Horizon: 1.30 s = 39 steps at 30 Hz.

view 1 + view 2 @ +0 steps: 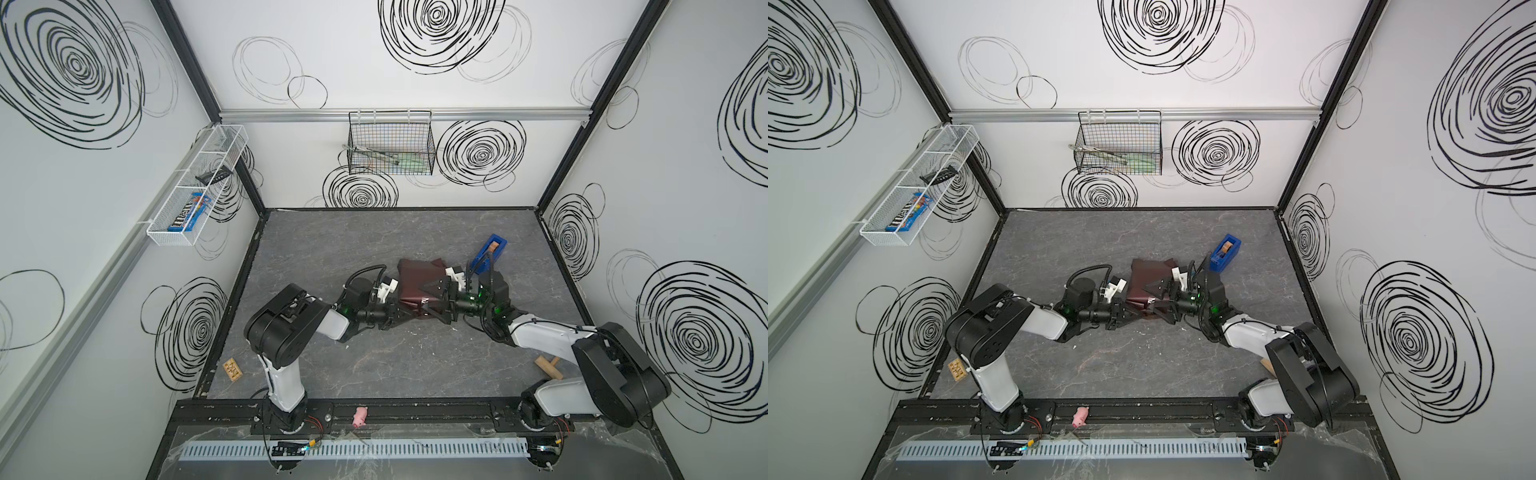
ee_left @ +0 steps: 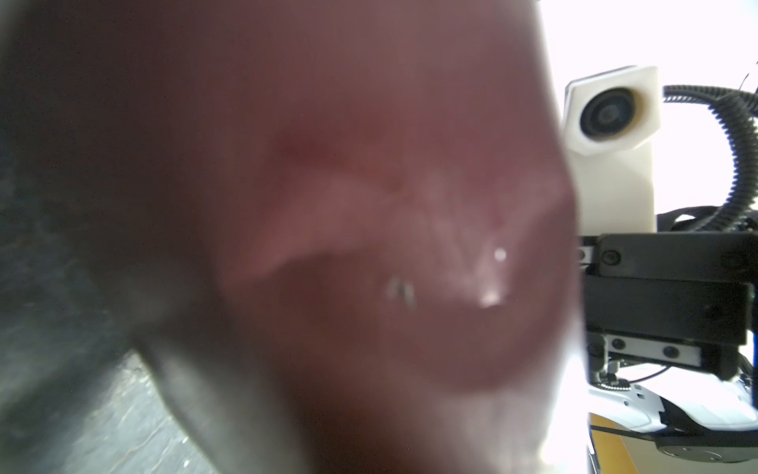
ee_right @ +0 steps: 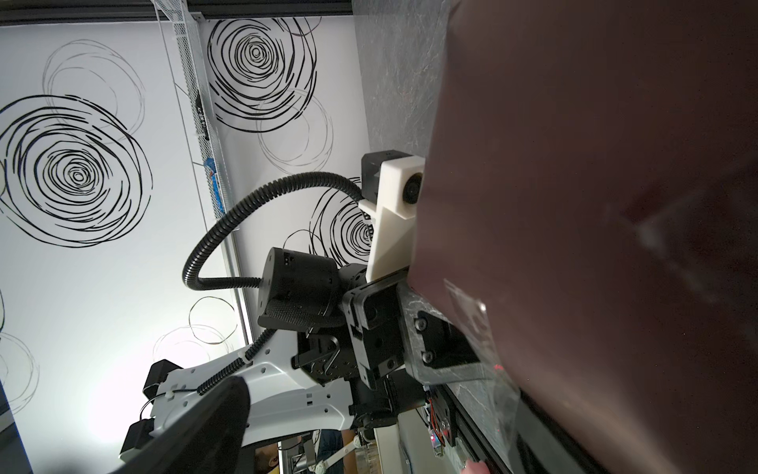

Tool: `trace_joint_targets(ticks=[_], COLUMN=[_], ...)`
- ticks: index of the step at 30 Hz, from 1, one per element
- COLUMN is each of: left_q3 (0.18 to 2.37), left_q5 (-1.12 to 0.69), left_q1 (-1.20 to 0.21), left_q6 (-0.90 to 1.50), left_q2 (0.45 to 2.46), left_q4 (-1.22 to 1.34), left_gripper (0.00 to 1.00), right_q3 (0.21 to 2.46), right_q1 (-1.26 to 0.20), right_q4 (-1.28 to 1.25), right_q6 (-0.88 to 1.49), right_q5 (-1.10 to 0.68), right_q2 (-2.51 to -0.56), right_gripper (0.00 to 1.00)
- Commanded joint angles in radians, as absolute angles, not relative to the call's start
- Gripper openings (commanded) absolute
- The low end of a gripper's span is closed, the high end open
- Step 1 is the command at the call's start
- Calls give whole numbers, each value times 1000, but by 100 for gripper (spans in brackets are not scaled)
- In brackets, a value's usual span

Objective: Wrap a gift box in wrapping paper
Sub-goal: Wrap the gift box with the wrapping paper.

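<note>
Two claws are flanking the creased maroon wrapping paper on our grey bench: left claw clenched at its edge, right claw spread wide

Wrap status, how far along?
Done: wrapping paper hides the gift box completely; a clear tape strip sits on it. In hand: left claw shut at the parcel's near corner, right claw open at its right side. Left: a loose flap by the tape dispenser likely needs folding and taping.

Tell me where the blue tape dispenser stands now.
In both top views the tape dispenser stands on the table, right of centre, just behind the right gripper.
</note>
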<state>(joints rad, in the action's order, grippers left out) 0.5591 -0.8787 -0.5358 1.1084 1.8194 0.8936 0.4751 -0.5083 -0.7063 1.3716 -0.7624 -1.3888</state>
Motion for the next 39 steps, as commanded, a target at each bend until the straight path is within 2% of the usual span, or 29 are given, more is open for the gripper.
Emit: trace_joint_targets(ticks=[1,29,39], left_q3=[563,566,568], left_q5=[-891,-888,-890], left_q1=[-529,-528,-528], left_q6=[1114,1133,1141], left_q2=[1822,1833,1836], left_q4=[966,998,1007], left_gripper=[0,0,0], right_q3=[509,491,528], right_q1=[-501,-506,-511], right_q4=[-682,-584,-409], right_q6=[1389,1425,1357], right_q5=[-765,-753,-700], right_q2=[-1393,-1341,-1310], right_gripper=[97,97,97])
